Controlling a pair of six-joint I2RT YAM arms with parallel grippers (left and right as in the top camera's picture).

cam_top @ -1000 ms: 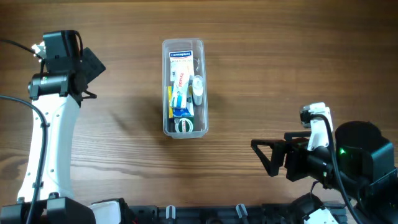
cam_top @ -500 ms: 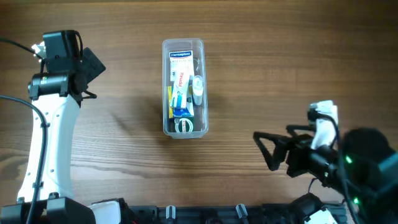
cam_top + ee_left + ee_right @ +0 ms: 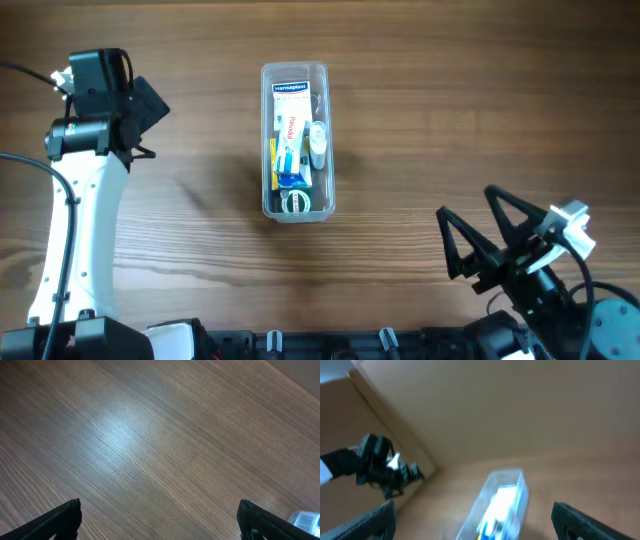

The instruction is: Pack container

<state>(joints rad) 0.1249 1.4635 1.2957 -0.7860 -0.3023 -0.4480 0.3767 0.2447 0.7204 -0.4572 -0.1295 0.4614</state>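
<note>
The clear plastic container (image 3: 295,140) stands upright in the middle of the table, holding a white box, tubes and other small items. It shows blurred in the right wrist view (image 3: 500,505), and a corner of it shows in the left wrist view (image 3: 305,520). My left gripper (image 3: 150,105) is open and empty at the far left, well away from the container. My right gripper (image 3: 478,238) is open and empty at the front right, raised and tilted, pointing toward the container.
The wooden table (image 3: 450,120) surrounds the container. The left arm's white body (image 3: 75,220) runs along the left side. A black rail (image 3: 330,340) lies along the front edge.
My right arm has drawn back to the right and tilted upward, its fingers now further from the container. The left arm and the container have not moved.
</note>
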